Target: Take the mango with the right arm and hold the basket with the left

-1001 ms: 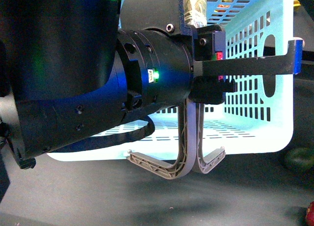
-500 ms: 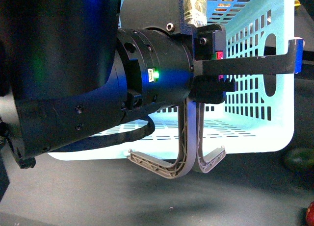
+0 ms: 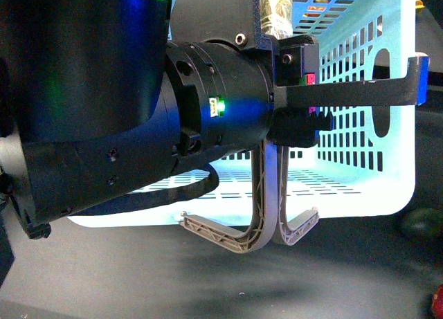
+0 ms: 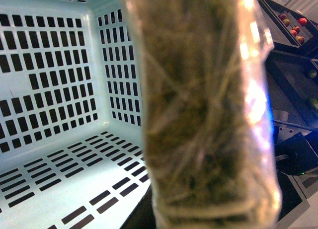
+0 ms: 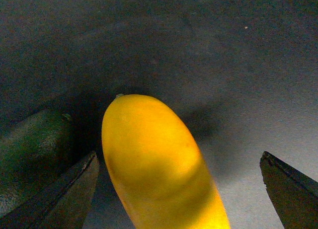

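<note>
My right pincer (image 5: 178,157) stood wide open and empty, straddling the mango (image 5: 154,159) on the table (image 5: 223,50). One finger sat in the narrow gap beside the green fruit (image 5: 30,154). Closing could catch that fruit, or squirt the smooth, glossy yellow mango out sideways. My left pincer (image 3: 367,106) was at the basket (image 3: 398,187) handle (image 4: 203,114); whether it gripped, I couldn't tell.

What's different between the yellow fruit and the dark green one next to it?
The mango is bright yellow, the green fruit dark. The mango looks smooth and glossy, the green fruit duller and rougher. The mango lies between the fingers of the open right gripper; the green fruit sits outside one finger. Both are rounded, on the dark table.
</note>
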{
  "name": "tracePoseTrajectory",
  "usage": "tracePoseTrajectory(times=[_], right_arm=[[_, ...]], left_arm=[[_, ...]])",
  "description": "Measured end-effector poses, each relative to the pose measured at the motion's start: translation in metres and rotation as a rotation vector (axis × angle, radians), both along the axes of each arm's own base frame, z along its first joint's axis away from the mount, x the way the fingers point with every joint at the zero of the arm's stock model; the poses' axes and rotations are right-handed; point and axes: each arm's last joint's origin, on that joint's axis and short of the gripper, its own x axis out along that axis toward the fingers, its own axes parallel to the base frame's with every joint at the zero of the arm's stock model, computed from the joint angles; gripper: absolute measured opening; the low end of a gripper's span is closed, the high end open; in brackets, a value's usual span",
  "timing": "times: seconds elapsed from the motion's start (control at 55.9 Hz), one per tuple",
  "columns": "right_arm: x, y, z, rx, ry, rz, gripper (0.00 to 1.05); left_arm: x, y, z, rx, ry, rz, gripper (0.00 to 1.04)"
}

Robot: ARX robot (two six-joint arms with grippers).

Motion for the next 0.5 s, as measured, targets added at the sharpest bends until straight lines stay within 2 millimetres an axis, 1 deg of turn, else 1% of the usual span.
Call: tracePoseTrajectory(times=[0.232,0.5], right_arm=[[0.004,0.011,-0.008,0.022,0.029,0.064,0.96],[-0.001,0.012,-0.018,0.027,0.064,0.079,0.96]], left_arm=[[0.0,0.0,0.0,0.0,0.0,0.0,0.04],[0.0,0.0,0.0,0.0,0.0,0.0,0.04]])
